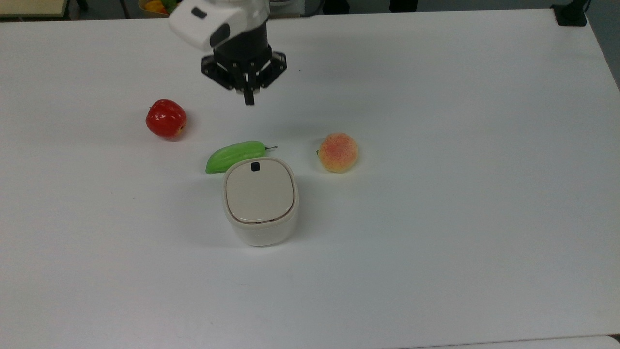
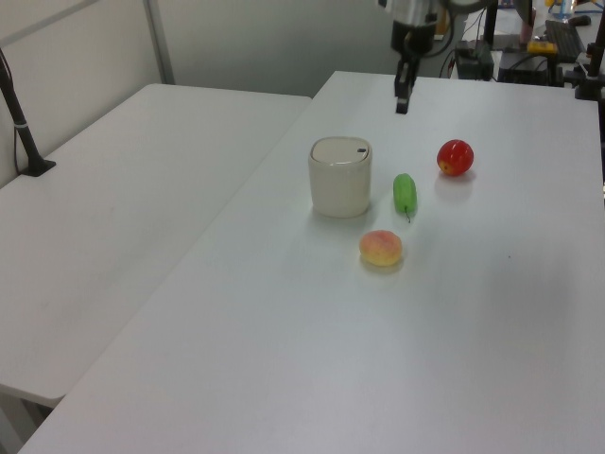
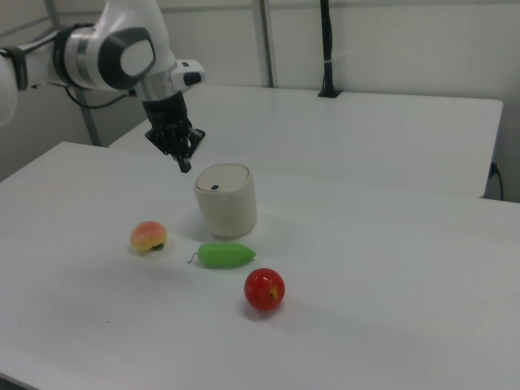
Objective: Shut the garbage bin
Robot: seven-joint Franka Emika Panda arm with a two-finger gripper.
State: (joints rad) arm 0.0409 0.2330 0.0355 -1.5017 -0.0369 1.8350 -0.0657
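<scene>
bin (image 1: 260, 201) mid-table, upright, lid flat, latch (image 1: 255, 166) toward top view's far side | gripper (image 1: 249, 101) clenched, raised beyond it | your right view shows bin's front wall (image 3: 227, 211)

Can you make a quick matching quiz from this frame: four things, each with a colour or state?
Things:
1. garbage bin
2. gripper
3. apple
4. cucumber-like fruit

Colour or state:
A. green, lying beside the bin
B. red, apart from the rest at the top view's left
C. lid flat down, shut
D. raised above the table, fingers together, holding nothing

Pairs: 1-C, 2-D, 3-B, 4-A
</scene>
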